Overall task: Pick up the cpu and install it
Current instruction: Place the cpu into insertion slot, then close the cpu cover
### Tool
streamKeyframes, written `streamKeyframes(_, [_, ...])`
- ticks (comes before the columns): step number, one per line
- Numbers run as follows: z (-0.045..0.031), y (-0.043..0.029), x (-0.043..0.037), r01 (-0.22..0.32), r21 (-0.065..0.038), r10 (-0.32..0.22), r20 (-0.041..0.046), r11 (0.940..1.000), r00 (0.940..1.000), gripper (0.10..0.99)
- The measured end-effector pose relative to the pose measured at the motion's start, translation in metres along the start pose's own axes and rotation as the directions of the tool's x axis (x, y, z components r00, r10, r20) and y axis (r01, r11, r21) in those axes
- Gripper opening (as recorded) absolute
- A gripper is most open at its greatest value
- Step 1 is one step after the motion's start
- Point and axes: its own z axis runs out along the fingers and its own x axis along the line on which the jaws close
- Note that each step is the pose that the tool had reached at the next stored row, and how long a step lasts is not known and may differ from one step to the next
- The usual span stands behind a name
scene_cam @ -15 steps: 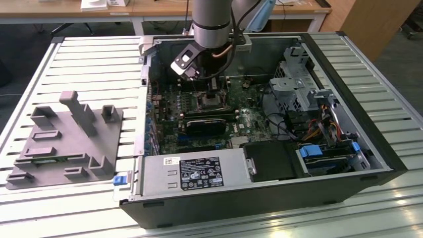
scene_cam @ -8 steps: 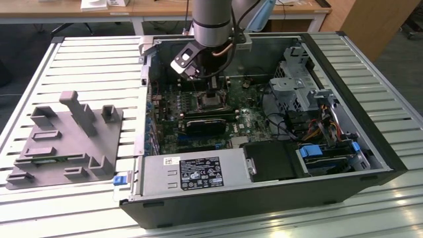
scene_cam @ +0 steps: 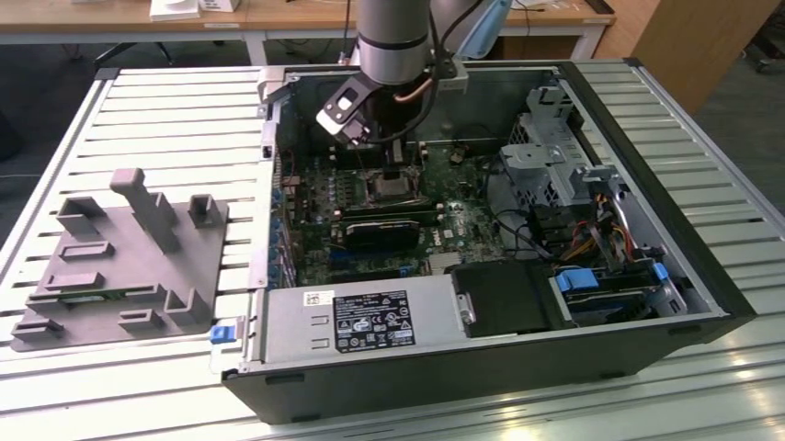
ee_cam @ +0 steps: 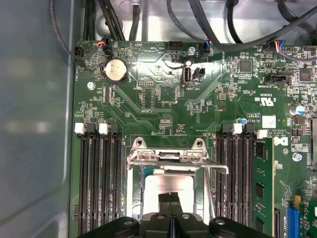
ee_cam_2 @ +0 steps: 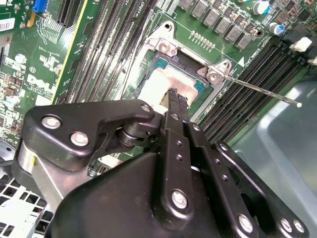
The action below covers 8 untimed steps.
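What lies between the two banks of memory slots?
In the first wrist view, the open socket holding the cpu, with the shut gripper over it.

- cpu (ee_cam: 167,184): small, flat, square chip with a shiny silver top; thin green rim visible in the second wrist view.
- Lying level, silver side up, within the metal-framed socket (ee_cam: 166,156) of the green motherboard (ee_cam: 148,101).
- In the exterior view, placed toward the far part of the board, near the exterior view's middle.

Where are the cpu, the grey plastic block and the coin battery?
cpu (ee_cam: 168,182): first wrist view, on its silver top.
grey plastic block (scene_cam: 120,262): exterior view, on its flat base.
coin battery (ee_cam: 115,71): first wrist view, on its round face.
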Motion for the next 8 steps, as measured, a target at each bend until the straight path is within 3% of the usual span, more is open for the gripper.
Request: streamKeyframes(8, [-0.0042,0.0002,0.0000,0.000,0.001,0.000,-0.0001,1.0000,1.0000,0.106])
